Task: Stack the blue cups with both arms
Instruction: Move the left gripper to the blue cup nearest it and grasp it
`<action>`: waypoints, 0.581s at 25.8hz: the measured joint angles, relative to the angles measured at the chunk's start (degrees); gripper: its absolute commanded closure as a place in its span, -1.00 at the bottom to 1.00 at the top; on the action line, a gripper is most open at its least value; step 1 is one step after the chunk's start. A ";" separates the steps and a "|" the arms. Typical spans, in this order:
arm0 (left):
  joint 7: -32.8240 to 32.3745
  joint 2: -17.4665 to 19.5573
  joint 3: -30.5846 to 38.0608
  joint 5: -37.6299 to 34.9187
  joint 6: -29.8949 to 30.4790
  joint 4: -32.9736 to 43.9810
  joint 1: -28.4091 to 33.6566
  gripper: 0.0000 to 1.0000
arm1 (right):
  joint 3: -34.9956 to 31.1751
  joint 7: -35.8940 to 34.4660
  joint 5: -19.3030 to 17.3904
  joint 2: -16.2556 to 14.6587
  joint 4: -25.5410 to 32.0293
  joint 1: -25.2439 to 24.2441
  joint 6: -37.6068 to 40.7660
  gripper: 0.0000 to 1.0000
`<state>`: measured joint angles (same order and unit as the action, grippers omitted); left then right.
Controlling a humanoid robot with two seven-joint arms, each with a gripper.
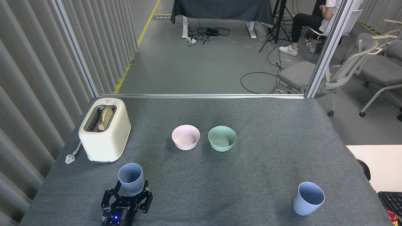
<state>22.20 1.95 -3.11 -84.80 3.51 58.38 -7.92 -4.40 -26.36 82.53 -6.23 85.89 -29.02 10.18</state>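
Observation:
Two light-blue cups stand upright on the grey table. The left cup (130,176) is at the near left, just in front of the toaster. My left gripper (132,184) comes up from the bottom edge with a small blue light lit. It is open, and its black fingers (118,185) straddle the lower part of that cup, one on each side. Whether they touch the cup I cannot tell. The right cup (308,197) stands alone at the near right. My right gripper is out of view.
A cream toaster (104,129) holding bread sits at the left, its plug (70,157) lying beside it. A pink bowl (185,137) and a mint-green bowl (222,138) stand mid-table. A white desk (381,163) and a keyboard (391,201) adjoin the right edge.

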 measured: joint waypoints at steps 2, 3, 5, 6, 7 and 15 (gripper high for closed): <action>0.00 0.08 0.01 0.04 -0.01 -0.74 -0.57 -1.00 | 0.00 0.00 0.00 0.00 -0.16 0.00 0.00 -1.00; 0.00 0.11 0.03 0.05 -0.01 -1.08 -0.78 -1.00 | 0.00 0.00 0.00 0.02 -0.19 0.00 0.00 -1.00; 0.00 0.13 0.06 0.07 -0.09 -1.84 -1.20 -1.00 | 0.00 0.00 0.00 0.03 -0.28 0.00 0.00 -1.00; 0.00 0.13 0.08 0.08 -0.09 -2.24 -1.44 -1.00 | 0.00 0.00 0.00 0.04 -0.30 0.01 0.00 -1.00; 0.00 0.13 0.09 0.10 -0.11 -2.60 -1.63 -1.00 | 0.00 0.00 0.00 0.04 -0.32 0.01 0.00 -1.00; 0.02 0.23 0.20 0.16 -0.07 -3.98 -2.61 -0.40 | 0.00 -0.74 0.04 0.03 -0.61 0.01 0.00 -1.00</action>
<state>22.22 2.18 -2.91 -84.64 3.44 54.40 -10.53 -4.39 -27.10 82.57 -6.20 85.28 -29.01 10.18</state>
